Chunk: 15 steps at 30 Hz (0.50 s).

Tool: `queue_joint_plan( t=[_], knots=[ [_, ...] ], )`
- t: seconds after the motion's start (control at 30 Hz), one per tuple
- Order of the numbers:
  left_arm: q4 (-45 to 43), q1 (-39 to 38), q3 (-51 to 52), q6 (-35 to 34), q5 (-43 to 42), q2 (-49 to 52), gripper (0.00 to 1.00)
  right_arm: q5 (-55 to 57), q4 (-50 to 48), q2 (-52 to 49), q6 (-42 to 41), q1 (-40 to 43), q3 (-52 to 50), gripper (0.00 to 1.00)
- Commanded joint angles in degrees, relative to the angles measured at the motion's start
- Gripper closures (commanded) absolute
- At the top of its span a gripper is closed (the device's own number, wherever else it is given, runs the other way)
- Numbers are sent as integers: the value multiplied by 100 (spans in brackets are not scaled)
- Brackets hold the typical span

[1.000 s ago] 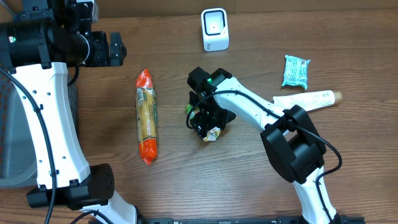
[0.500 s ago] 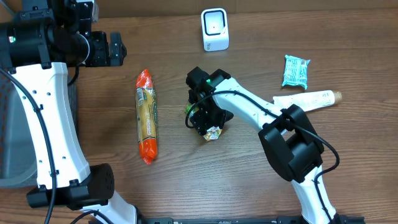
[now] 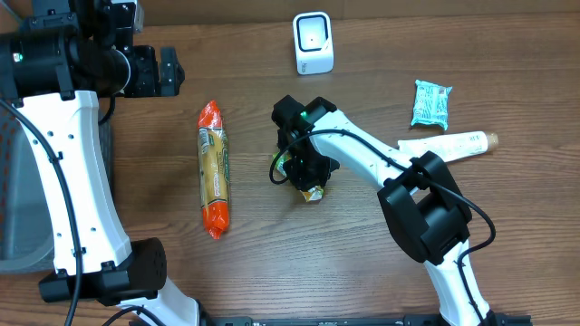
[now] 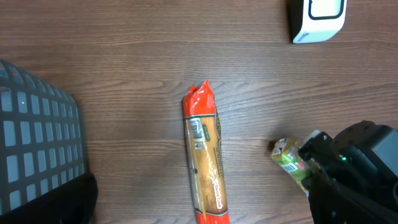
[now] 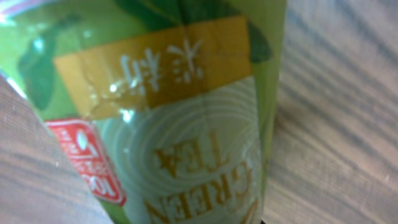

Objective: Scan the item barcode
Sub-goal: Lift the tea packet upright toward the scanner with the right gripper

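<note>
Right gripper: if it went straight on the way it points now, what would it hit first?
The green tea packet: it fills the right wrist view, directly ahead of the right gripper and apparently very close. Whether the fingers touch it is unclear.

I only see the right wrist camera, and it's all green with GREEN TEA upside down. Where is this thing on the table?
Observer: The green tea packet lies in the middle of the table, under the right gripper.
Operator: Where's the scanner?
Observer: The white scanner stands near the far edge, straight beyond the packet.
Operator: Anything else nearby?
Observer: A long orange snack pack lies to the left of it, apart.
</note>
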State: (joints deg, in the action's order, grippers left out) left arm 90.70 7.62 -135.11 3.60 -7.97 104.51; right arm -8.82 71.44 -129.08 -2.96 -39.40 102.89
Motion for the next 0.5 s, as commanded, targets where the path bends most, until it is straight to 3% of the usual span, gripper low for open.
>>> queue_joint_plan(
  t=[0.0, 0.2, 0.47],
  knots=[
    [-7, 22, -90, 114, -44, -74, 1, -905, 46, 28, 15, 105, 507, 96],
    [-7, 22, -90, 114, -44, -74, 0, -3368, 63, 181, 348, 498, 1141, 96],
    [-7, 22, -90, 114, -44, -74, 0, -5318, 39, 514, 345, 1502, 1346, 96]
  ],
)
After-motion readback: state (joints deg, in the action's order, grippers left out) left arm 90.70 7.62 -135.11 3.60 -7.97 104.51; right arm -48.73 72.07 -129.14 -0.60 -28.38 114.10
